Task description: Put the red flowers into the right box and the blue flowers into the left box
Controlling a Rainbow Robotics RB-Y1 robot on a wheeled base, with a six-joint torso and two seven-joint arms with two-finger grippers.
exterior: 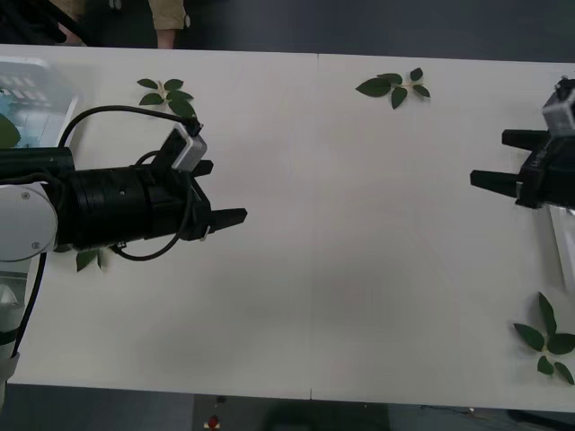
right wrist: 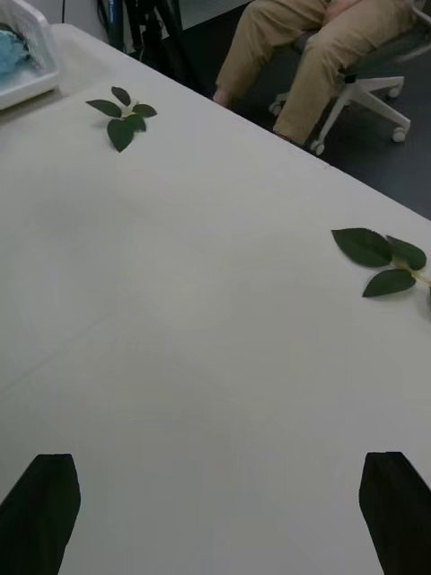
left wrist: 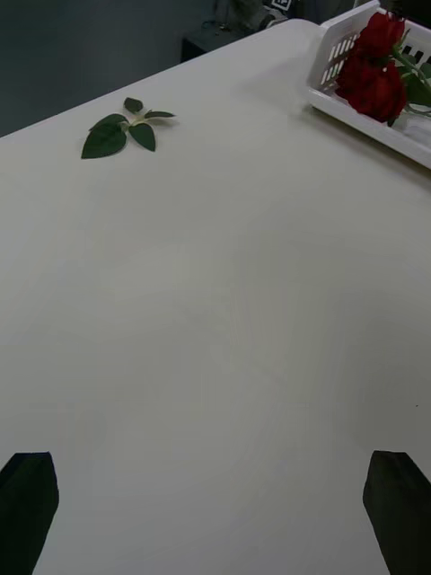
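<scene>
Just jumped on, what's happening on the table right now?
Nothing is being held. The left gripper and the right gripper hover open over bare table, facing each other. The red flowers lie in the right box, and some of the blue flowers show in the left box. On the table lie loose leaf sprigs. The sorting looks finished.

Red flowers (left wrist: 373, 67) in right box (left wrist: 337, 99); blue flowers (right wrist: 11, 45) in left box (right wrist: 31, 81).
</scene>
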